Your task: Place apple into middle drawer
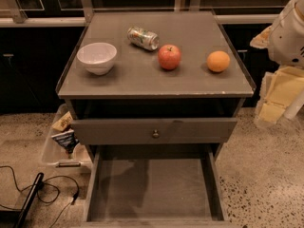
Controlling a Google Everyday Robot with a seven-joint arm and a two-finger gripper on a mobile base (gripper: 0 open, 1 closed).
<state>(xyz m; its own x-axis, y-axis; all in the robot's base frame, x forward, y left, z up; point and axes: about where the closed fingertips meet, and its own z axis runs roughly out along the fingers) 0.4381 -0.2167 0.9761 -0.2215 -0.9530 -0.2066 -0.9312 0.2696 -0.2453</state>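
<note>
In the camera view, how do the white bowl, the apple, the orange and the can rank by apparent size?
1. white bowl
2. apple and can: too alike to rank
3. orange, only slightly smaller
The gripper is at the right edge, beside the cabinet.

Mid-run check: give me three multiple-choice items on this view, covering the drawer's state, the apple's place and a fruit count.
1. The middle drawer is: A) shut B) pulled open, floor bare C) taken out
2. The apple is: A) in that drawer B) on the cabinet top, between the can and the orange C) in the gripper
3. Fruits on the cabinet top: A) one B) two C) three

Answers: B, its grey floor shows with nothing on it; B, it stands between the two; B, only the apple and the orange. The gripper is partly in view: its white body shows at the right edge.
</note>
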